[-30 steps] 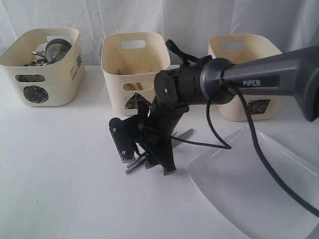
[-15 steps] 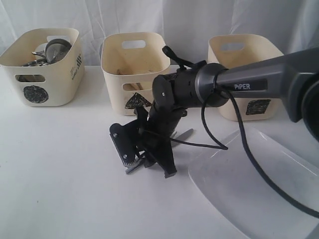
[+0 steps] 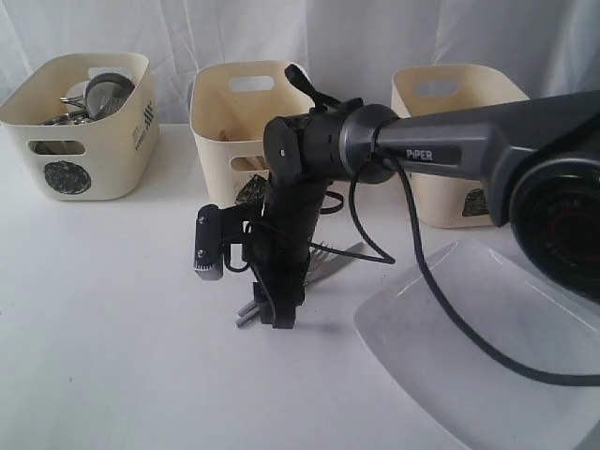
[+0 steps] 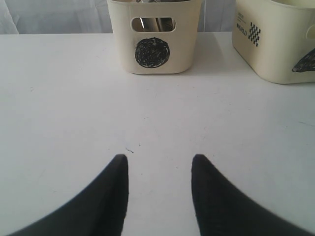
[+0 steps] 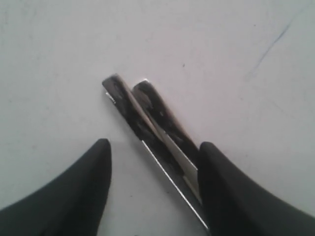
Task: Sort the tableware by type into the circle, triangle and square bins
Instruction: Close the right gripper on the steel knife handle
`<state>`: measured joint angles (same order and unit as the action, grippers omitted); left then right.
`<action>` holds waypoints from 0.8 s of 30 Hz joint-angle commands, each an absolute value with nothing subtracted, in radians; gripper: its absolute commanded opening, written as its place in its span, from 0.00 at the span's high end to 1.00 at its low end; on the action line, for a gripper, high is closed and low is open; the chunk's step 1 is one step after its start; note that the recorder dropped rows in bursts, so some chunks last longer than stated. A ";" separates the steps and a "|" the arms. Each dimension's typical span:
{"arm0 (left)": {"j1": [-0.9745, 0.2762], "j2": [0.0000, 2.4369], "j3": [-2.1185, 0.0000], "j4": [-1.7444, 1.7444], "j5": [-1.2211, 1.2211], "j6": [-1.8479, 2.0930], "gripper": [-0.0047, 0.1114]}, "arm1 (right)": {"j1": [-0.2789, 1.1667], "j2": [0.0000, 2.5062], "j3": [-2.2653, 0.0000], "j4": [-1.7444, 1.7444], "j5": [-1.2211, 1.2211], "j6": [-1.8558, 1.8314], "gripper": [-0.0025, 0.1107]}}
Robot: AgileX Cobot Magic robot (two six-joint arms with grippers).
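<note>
Centre of the exterior frame: the right arm (image 3: 450,150) comes in from the right edge and crosses the middle, wrist bent straight down. Its black cable (image 3: 422,272) loops below it.

Right gripper (image 5: 155,143): fingers spread, not pinching. They straddle two flat steel handles (image 5: 147,115) that lie side by side on the white table (image 3: 112,328). One finger (image 5: 93,177) stands clear of the handles. The other finger (image 5: 221,187) sits just against the nearer handle.

Exterior view, centre: the handle ends poke out below the wrist toward lower left. The fork (image 3: 328,255) shows its tines on the far side, toward the right. Cannot tell what the second piece is.

Left gripper (image 4: 157,160): fingers apart, nothing between them, over bare table.

Bins stand along the top of the exterior frame:
- circle bin (image 3: 66,141), upper left, with steel vessels (image 3: 98,94) inside
- triangle bin (image 3: 234,117), upper centre, partly behind the arm
- square bin (image 3: 450,202), upper right, contents not visible

Large white plate (image 3: 487,366): flat on the table at lower right, just beside the cutlery.
</note>
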<state>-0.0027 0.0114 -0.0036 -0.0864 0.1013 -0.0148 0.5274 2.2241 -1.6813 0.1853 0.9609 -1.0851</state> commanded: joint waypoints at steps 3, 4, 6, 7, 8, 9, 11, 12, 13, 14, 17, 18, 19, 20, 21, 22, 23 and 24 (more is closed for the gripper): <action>-0.002 0.008 0.000 -0.092 0.098 -0.023 0.56 | 0.525 2.265 -1.769 0.152 1.036 -1.026 0.52; -0.002 0.008 0.000 -0.092 0.098 -0.023 0.56 | 0.522 2.267 -1.778 0.139 1.040 -1.026 0.52; -0.002 0.008 0.000 -0.092 0.098 -0.023 0.56 | 0.514 2.269 -1.791 0.113 1.041 -1.040 0.52; -0.002 0.008 0.000 -0.092 0.098 -0.023 0.56 | 0.508 2.271 -1.795 0.103 1.041 -1.057 0.52; -0.002 0.008 0.000 -0.092 0.098 -0.023 0.56 | 0.505 2.273 -1.797 0.086 1.038 -1.078 0.52; -0.002 0.008 0.000 -0.092 0.098 -0.023 0.56 | 0.501 2.275 -1.797 0.068 1.030 -1.090 0.52; -0.002 0.008 0.000 -0.092 0.098 -0.023 0.56 | 0.497 2.275 -1.797 0.049 1.010 -1.099 0.50; -0.002 0.008 0.000 -0.092 0.098 -0.023 0.56 | 0.497 2.276 -1.797 0.046 1.002 -1.102 0.49; -0.002 0.008 0.000 -0.092 0.098 -0.023 0.56 | 0.497 2.276 -1.797 0.046 0.994 -1.112 0.47; -0.002 0.008 0.000 -0.092 0.098 -0.023 0.56 | 0.497 2.276 -1.797 0.046 0.988 -1.132 0.44; -0.002 0.008 0.000 -0.092 0.098 -0.023 0.56 | 0.497 2.285 -1.797 0.052 0.981 -1.172 0.41; -0.002 0.008 0.000 -0.092 0.098 -0.023 0.56 | 0.497 2.290 -1.797 0.052 0.981 -1.172 0.41; -0.002 0.008 0.000 -0.092 0.098 -0.023 0.56 | 0.497 2.295 -1.797 0.052 0.981 -1.172 0.41; -0.002 0.008 0.000 -0.092 0.098 -0.023 0.56 | 0.497 2.301 -1.794 0.052 0.981 -1.172 0.41; -0.002 0.008 0.000 -0.092 0.098 -0.023 0.56 | 0.497 2.307 -1.794 0.052 0.981 -1.172 0.41; -0.002 0.008 0.000 -0.092 0.098 -0.023 0.56 | 0.497 2.313 -1.794 0.052 0.981 -1.172 0.41; -0.002 0.008 0.000 -0.092 0.098 -0.023 0.56 | 0.497 2.318 -1.794 0.055 0.981 -1.172 0.41; -0.002 0.008 0.000 -0.092 0.098 -0.023 0.56 | 0.497 2.325 -1.794 0.055 0.984 -1.172 0.41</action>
<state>-0.0027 0.0114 -0.0036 -0.0864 0.1013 -0.0148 0.5011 2.2933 -1.7958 0.0536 0.9884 -1.1596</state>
